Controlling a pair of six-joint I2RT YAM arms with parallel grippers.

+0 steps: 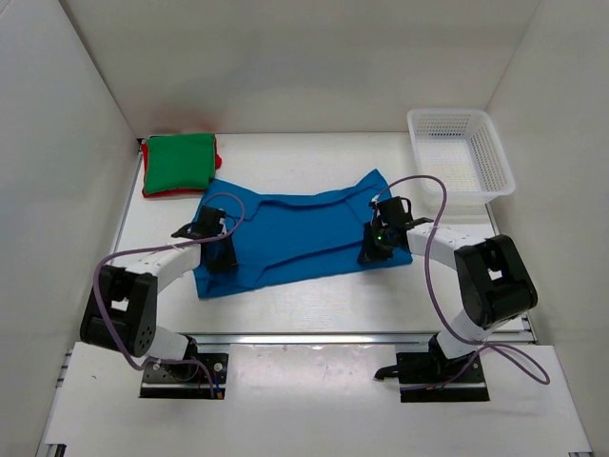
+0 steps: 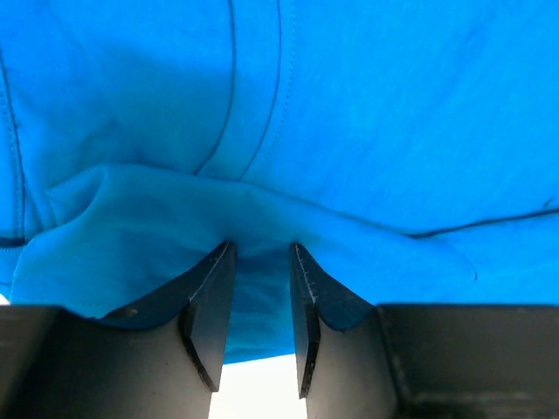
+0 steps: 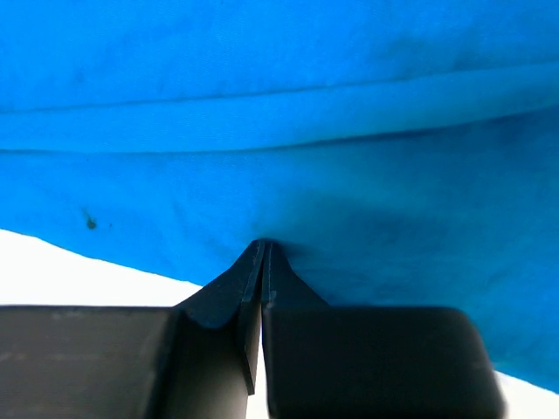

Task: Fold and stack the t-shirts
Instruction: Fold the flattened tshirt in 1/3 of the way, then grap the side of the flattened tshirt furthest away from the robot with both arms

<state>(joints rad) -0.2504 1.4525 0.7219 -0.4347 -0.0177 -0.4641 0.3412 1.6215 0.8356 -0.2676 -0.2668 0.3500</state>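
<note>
The bright blue t-shirt (image 1: 295, 238) lies spread across the middle of the table. My left gripper (image 1: 221, 249) is at its left part, and my right gripper (image 1: 376, 249) is at its right end. In the left wrist view the left gripper (image 2: 260, 249) is open, its jaws apart with a fold of the blue shirt (image 2: 349, 105) between the tips. In the right wrist view the right gripper (image 3: 265, 246) is shut, pinching the near edge of the blue shirt (image 3: 279, 105). A folded green shirt (image 1: 178, 160) sits at the back left on a red one (image 1: 152, 193), of which only an edge shows.
A white plastic mesh basket (image 1: 460, 152) stands at the back right corner. White walls close in the table on the left, back and right. A metal rail runs along the near edge in front of the arm bases.
</note>
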